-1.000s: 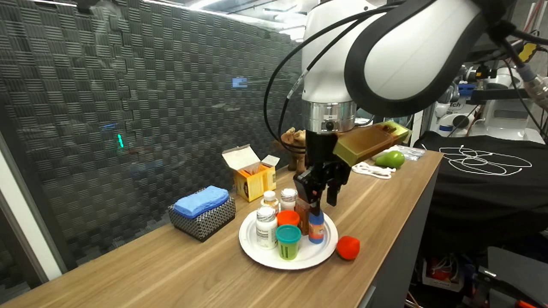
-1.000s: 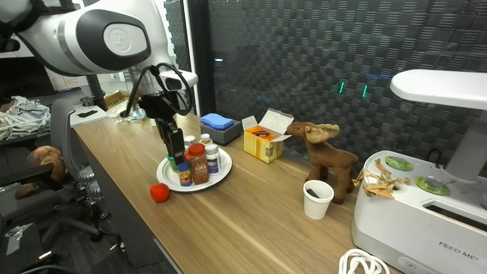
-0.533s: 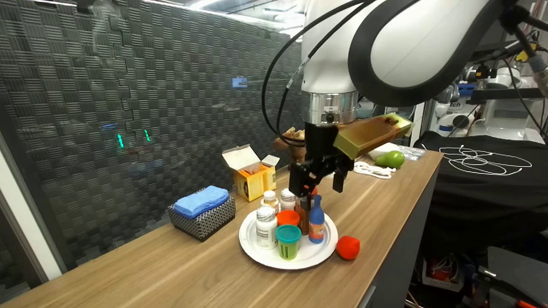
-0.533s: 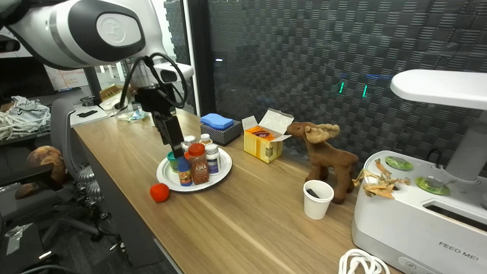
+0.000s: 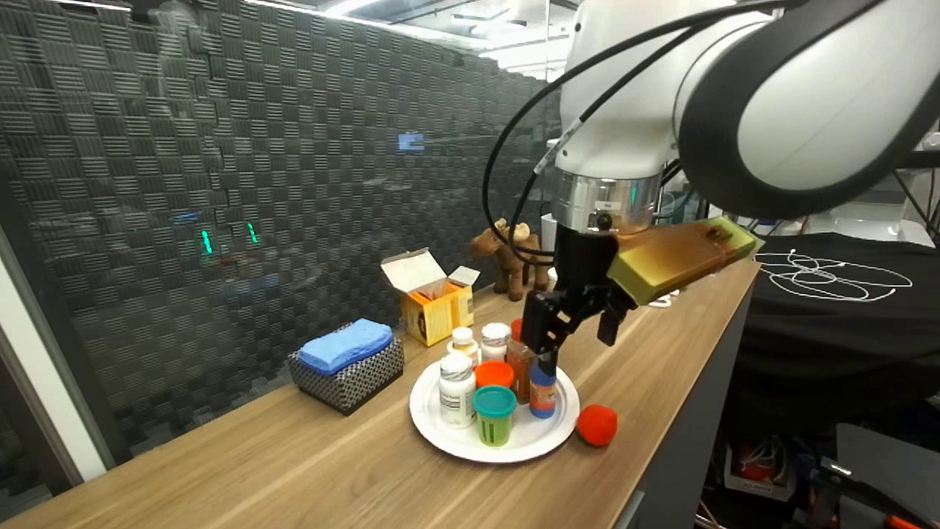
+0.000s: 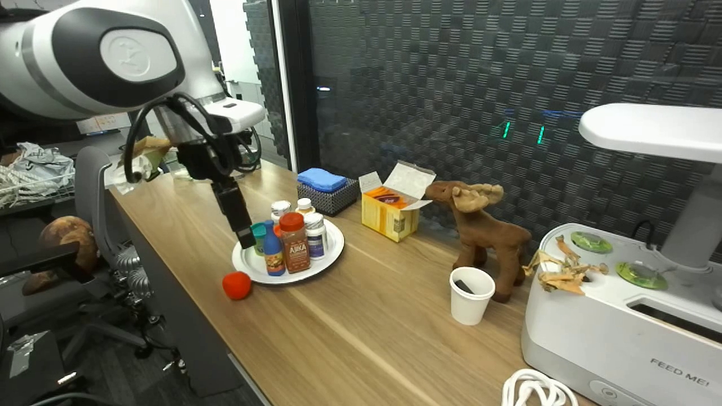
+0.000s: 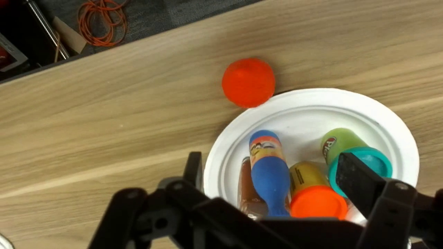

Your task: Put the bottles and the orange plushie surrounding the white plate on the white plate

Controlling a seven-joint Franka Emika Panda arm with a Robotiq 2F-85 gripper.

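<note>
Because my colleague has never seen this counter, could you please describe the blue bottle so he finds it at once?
On the wooden counter, find the crowded round white plate. Near its rim, nearest the red-orange plushie, stands the blue bottle. Unlike the red-capped brown jar beside it, and everything else on the plate, it has a blue body and a narrow neck.

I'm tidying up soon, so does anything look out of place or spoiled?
Two things: the orange plushie sits outside the white plate, while the bottles stand upright on it; and the leaves on the white FEED ME! unit look brown and withered.
</note>
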